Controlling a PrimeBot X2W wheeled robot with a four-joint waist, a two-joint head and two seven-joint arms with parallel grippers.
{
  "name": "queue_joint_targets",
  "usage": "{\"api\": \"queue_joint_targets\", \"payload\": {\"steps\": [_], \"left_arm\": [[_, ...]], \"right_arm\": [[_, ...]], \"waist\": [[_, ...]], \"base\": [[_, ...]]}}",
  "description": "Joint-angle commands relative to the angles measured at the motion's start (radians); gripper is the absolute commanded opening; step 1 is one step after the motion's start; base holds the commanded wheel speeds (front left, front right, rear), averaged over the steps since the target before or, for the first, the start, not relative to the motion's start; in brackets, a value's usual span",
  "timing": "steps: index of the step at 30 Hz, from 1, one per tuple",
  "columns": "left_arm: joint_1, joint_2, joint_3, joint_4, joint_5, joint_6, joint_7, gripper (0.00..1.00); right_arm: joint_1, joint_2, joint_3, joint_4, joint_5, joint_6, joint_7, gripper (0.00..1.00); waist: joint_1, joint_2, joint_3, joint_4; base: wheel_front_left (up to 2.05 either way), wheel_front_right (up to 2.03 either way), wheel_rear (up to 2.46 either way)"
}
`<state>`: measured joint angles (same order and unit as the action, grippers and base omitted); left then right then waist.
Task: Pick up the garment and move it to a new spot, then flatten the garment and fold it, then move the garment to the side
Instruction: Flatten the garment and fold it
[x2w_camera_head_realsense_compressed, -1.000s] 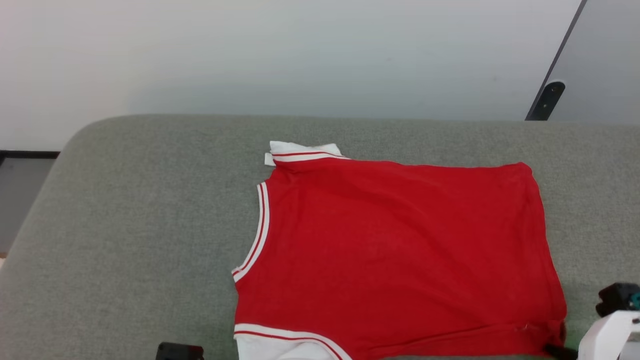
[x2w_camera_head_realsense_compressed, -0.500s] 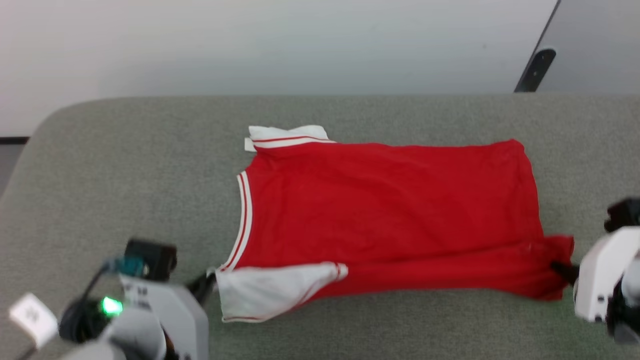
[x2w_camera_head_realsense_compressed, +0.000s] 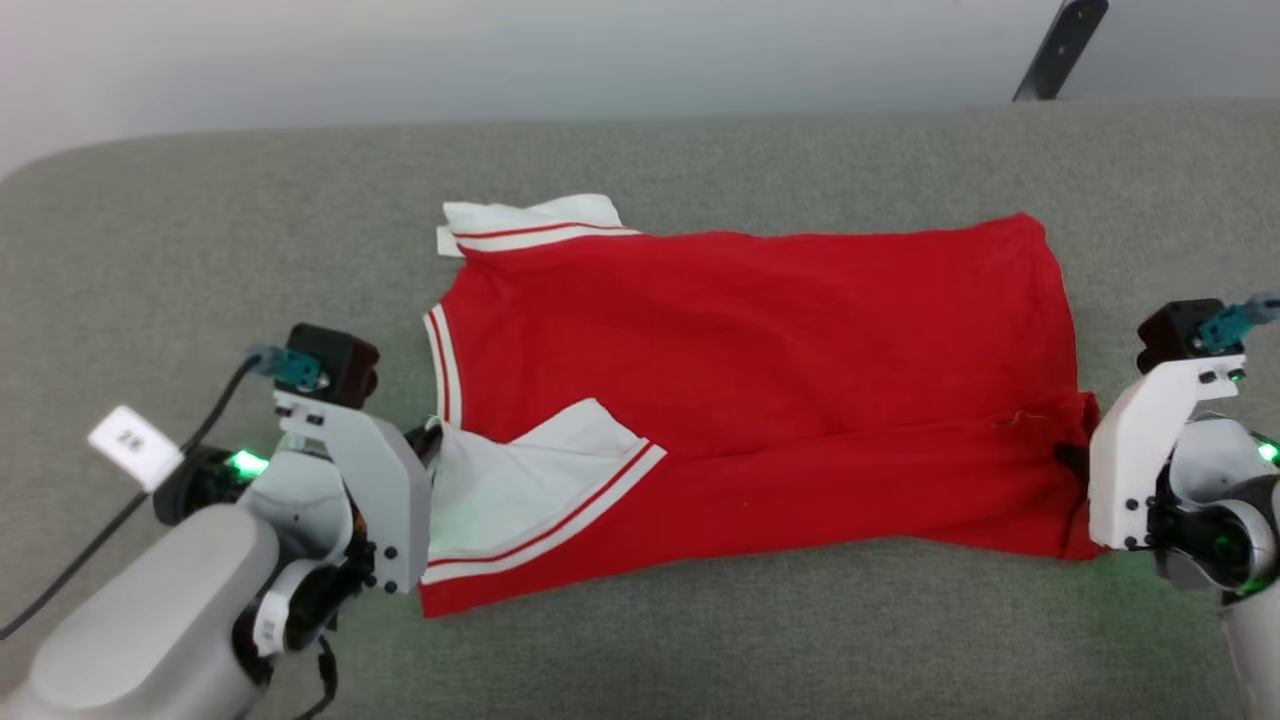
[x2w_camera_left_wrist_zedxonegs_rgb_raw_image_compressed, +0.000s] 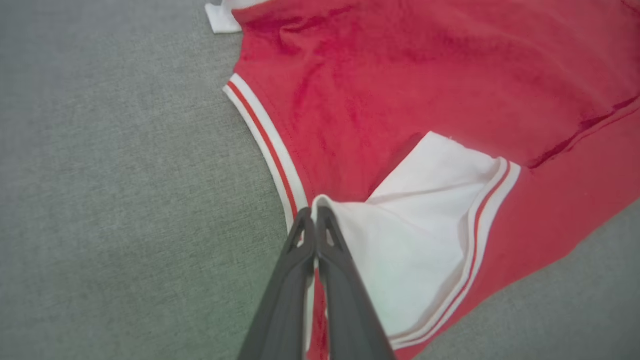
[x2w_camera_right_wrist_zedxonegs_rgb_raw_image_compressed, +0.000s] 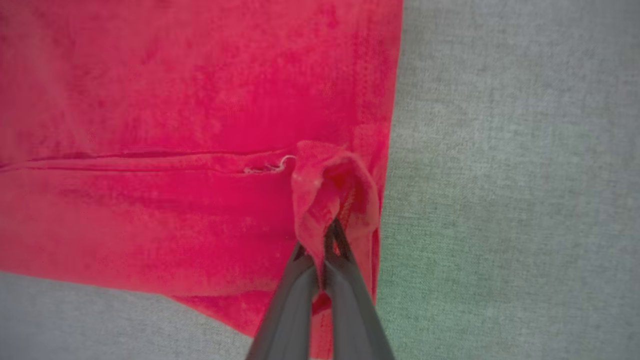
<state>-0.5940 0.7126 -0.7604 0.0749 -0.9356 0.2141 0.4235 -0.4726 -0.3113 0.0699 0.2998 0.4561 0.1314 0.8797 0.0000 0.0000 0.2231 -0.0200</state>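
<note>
**One fold begun, most ahead**

Across the grey padded surface (x2w_camera_head_realsense_compressed: 200, 300) the garment (x2w_camera_head_realsense_compressed: 760, 340) lies spread flat near the middle, so we judge the moving and flattening done. Its near long edge is turned up over the body — the first lengthwise fold, as we read it — with the white sleeve (x2w_camera_head_realsense_compressed: 510, 485) lying inward. Our left gripper (x2w_camera_left_wrist_zedxonegs_rgb_raw_image_compressed: 315, 215) is clenched on the sleeve corner by the neckline trim (x2w_camera_head_realsense_compressed: 442, 365), our right gripper (x2w_camera_right_wrist_zedxonegs_rgb_raw_image_compressed: 330, 235) on a bunched hem corner. Finishing the fold, further folds and the move aside remain.
</note>
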Motion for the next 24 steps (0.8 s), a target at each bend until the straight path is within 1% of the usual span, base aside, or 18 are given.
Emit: {"api": "queue_joint_targets", "payload": {"steps": [1,7,12,15,19,22,23,24], "left_arm": [[-0.022,-0.017,-0.009,0.043,0.005,-0.025,0.000,0.00],[-0.072,-0.068,-0.046,0.197,-0.006,-0.090,0.040,0.00],[-0.098,-0.113,-0.085,0.308,-0.043,-0.128,0.143,0.00],[-0.111,-0.140,-0.098,0.368,-0.084,-0.137,0.234,0.00],[-0.128,-0.164,-0.116,0.431,-0.139,-0.124,0.388,0.00],[-0.161,-0.167,-0.125,0.456,-0.149,-0.118,0.450,0.00],[-0.171,-0.165,-0.123,0.467,-0.148,-0.109,0.464,0.18],[-0.181,-0.157,-0.129,0.473,-0.138,-0.105,0.473,0.49]], "right_arm": [[-0.024,-0.001,0.014,0.025,-0.006,-0.002,-0.010,0.00],[-0.076,-0.001,0.061,0.129,-0.025,-0.002,-0.012,0.00],[-0.121,0.003,0.102,0.206,-0.040,-0.002,0.011,0.00],[-0.142,0.009,0.117,0.240,-0.034,-0.002,0.023,0.00],[-0.169,0.013,0.126,0.271,-0.037,-0.002,0.016,0.00],[-0.188,0.021,0.135,0.292,-0.037,-0.002,0.007,0.00],[-0.194,0.026,0.140,0.299,-0.038,-0.002,0.002,0.00],[-0.196,0.029,0.145,0.304,-0.037,-0.002,-0.005,0.00]], "waist": [[0.0000,0.0000,0.022,-0.013],[0.0000,0.0000,0.050,-0.024],[0.0000,0.0000,0.061,-0.030],[0.0000,0.0000,0.064,-0.030],[0.0000,0.0000,0.064,-0.029],[0.0000,0.0000,0.064,-0.032],[0.0000,0.0000,0.062,-0.034],[0.0000,0.0000,0.060,-0.035]], "base": [[0.00,0.00,0.00],[0.00,0.00,0.00],[0.00,0.00,0.00],[0.00,0.00,0.00],[0.00,0.00,0.00],[0.00,0.00,0.00],[0.00,0.00,0.00],[0.00,0.00,0.00]]}}
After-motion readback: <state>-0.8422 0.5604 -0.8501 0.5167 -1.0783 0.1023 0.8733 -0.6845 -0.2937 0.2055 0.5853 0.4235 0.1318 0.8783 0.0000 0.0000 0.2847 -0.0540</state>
